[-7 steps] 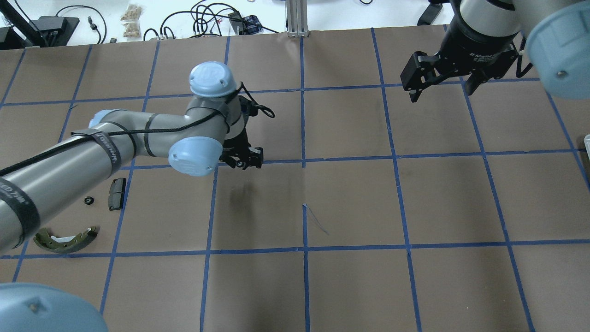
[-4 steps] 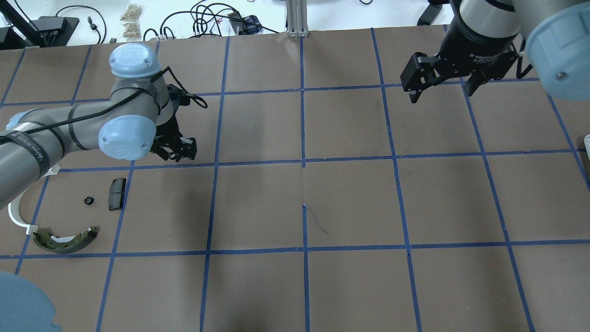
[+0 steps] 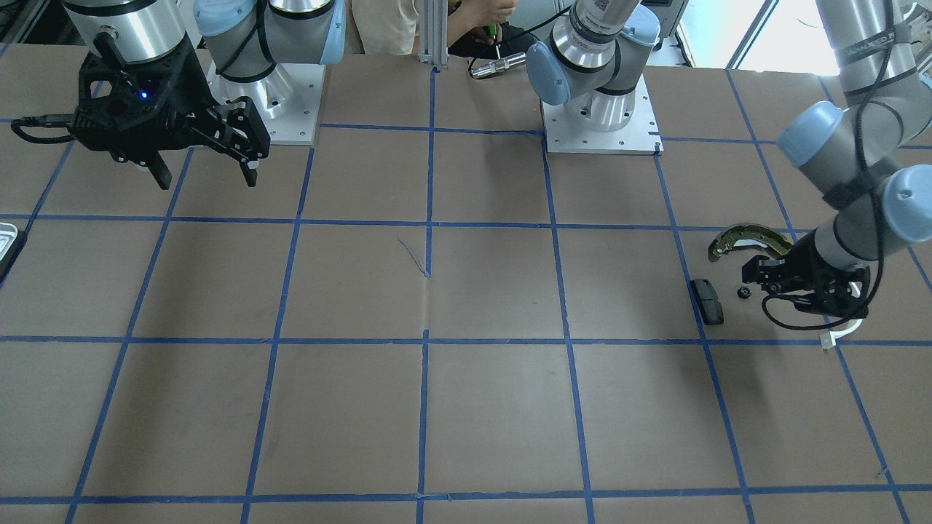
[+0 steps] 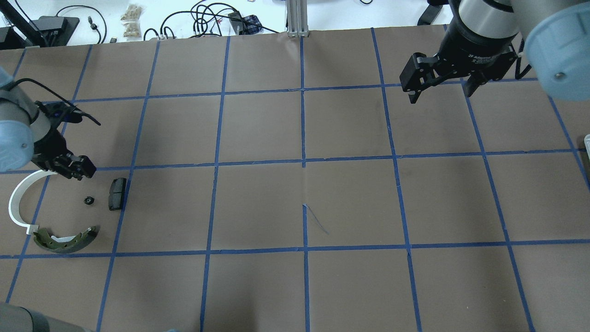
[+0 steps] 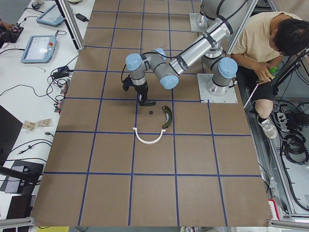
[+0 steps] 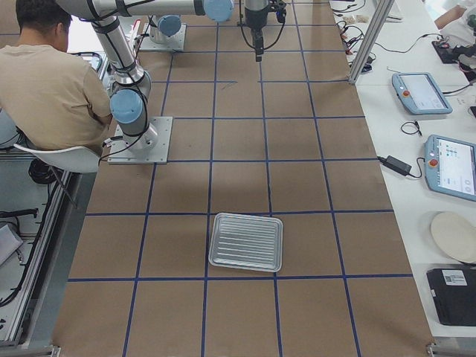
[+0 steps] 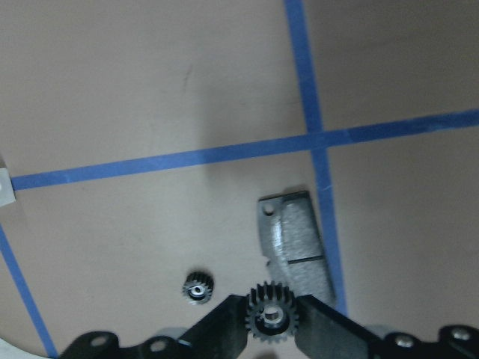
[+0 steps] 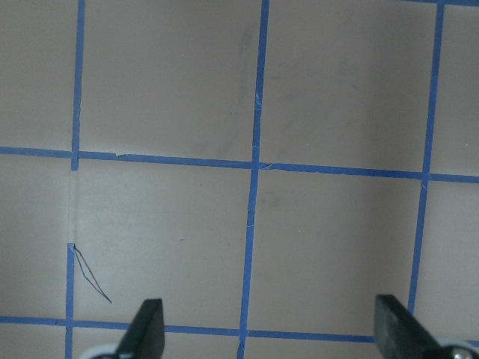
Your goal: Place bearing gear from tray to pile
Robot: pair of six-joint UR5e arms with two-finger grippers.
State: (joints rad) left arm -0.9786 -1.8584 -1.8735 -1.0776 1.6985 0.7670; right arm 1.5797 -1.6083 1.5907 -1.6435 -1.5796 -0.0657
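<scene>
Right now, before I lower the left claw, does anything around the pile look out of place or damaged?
Nothing stands out. The left claw grips the bearing gear squarely over the pile; another small gear, the black pad, white arc and brake shoe lie on the table, none visibly damaged.

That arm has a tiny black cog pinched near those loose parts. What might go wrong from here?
The left gripper grips the small black toothed gear only by its teeth, so it might slip early. Dropped here, it may land on the black rectangular pad or the other small gear and bounce off.
</scene>
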